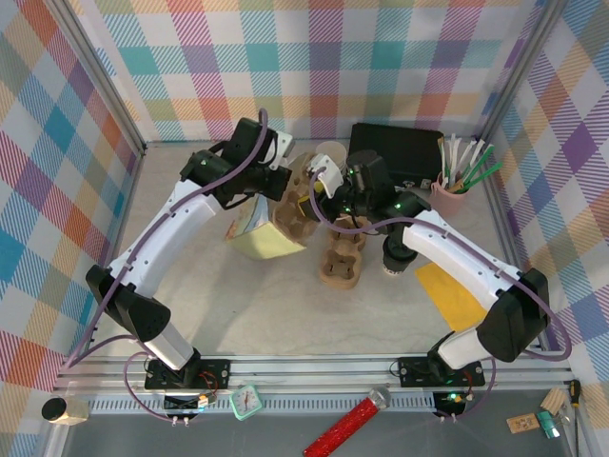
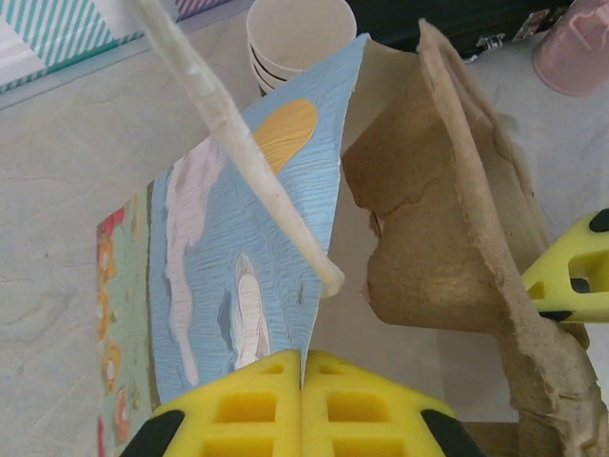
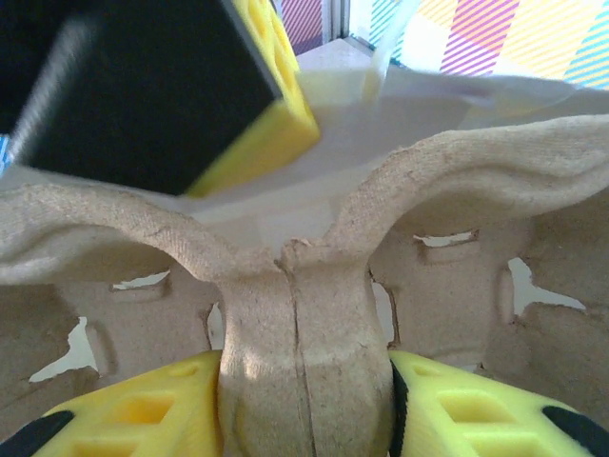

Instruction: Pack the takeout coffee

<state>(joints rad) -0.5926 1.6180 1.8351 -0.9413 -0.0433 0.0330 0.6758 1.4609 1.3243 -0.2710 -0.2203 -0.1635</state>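
Top external view: the left arm reaches to the middle of the counter (image 1: 238, 324), where a paper bag (image 1: 255, 233) with a blue and yellow printed face stands with its mouth up toward a brown pulp cup carrier (image 1: 293, 211), which is held on edge right against the opening. From the left wrist, the left claw (image 2: 303, 381) is pressed fully together on the edge of the bag's blue panel, with the pale twisted bag handle (image 2: 238, 143) crossing in front and the carrier just to the right of the panel. From the right wrist, the right claw (image 3: 304, 400) is about half open, one yellow finger on each side of the carrier's central ridge, gripping it. A second pulp carrier (image 1: 341, 262) lies flat on the counter, just in front of the held one. The takeout coffee (image 1: 393, 259) stands on the counter just right of that second carrier, partly hidden under the right arm and well apart from the bag. Behind are a stack of lidless paper cups (image 1: 329, 154), a black box (image 1: 395, 148) and a pink cup of utensils (image 1: 449, 195); a yellow sheet (image 1: 447, 295) lies to the right.
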